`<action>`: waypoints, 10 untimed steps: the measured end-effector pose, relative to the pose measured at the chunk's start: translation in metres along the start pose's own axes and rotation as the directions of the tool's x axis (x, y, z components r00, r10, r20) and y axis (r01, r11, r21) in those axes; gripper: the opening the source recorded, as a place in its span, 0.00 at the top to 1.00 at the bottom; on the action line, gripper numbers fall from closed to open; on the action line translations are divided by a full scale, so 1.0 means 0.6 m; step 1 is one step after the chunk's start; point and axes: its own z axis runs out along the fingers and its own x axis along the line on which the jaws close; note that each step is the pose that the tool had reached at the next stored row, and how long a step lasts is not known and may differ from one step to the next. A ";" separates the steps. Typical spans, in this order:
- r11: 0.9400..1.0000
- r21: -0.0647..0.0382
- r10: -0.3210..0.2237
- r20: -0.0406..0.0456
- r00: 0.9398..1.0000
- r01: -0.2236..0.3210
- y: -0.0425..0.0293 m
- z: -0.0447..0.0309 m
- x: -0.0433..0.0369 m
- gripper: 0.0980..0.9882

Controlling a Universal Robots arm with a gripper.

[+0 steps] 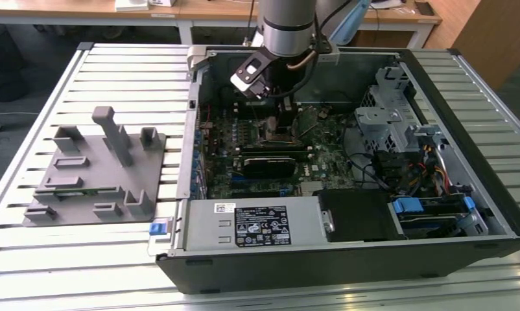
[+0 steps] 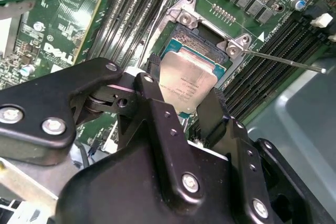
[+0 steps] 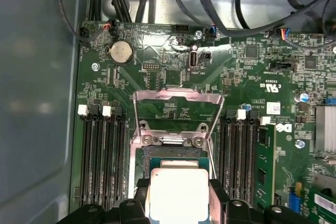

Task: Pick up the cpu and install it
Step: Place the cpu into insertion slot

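The cpu (image 2: pixel 190 80) (image 3: pixel 178 191), a flat silvery square with a pale rim, sits between my two black fingers (image 2: pixel 151 88) (image 3: pixel 218 195). My gripper (image 2: pixel 184 92) (image 3: pixel 178 196) (image 1: pixel 282 126) is shut on it, one finger on each of two opposite edges. The chip hangs low over the open black socket (image 2: pixel 202 38) (image 3: pixel 173 153) on the green motherboard (image 3: pixel 157 77). I cannot tell whether it touches the socket. The socket's metal bracket (image 3: pixel 178 109) stands flipped open, and its thin lever (image 2: pixel 286 62) sticks out to one side.
The arm reaches down into the open computer case (image 1: pixel 467 97) on a slatted table. Memory slots (image 3: pixel 102 150) flank the socket. A drive cage (image 1: pixel 390 116), cables and a silvery power supply (image 1: pixel 260 223) crowd the case. A grey plastic tray (image 1: pixel 96 175) lies at the exterior view's left.
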 end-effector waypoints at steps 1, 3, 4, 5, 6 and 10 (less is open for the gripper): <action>1.000 0.000 0.000 0.000 1.000 0.000 0.000 0.002 0.000 0.51; 1.000 0.000 0.000 0.000 1.000 0.000 0.000 0.005 0.001 0.51; 1.000 0.000 0.000 0.000 1.000 0.000 0.000 0.006 0.001 0.51; 1.000 0.000 0.000 0.001 1.000 0.000 0.000 0.007 0.001 0.51; 1.000 0.000 0.000 0.003 1.000 0.000 0.000 0.009 0.001 0.51; 1.000 0.000 0.000 0.008 1.000 0.000 0.000 0.013 0.002 0.51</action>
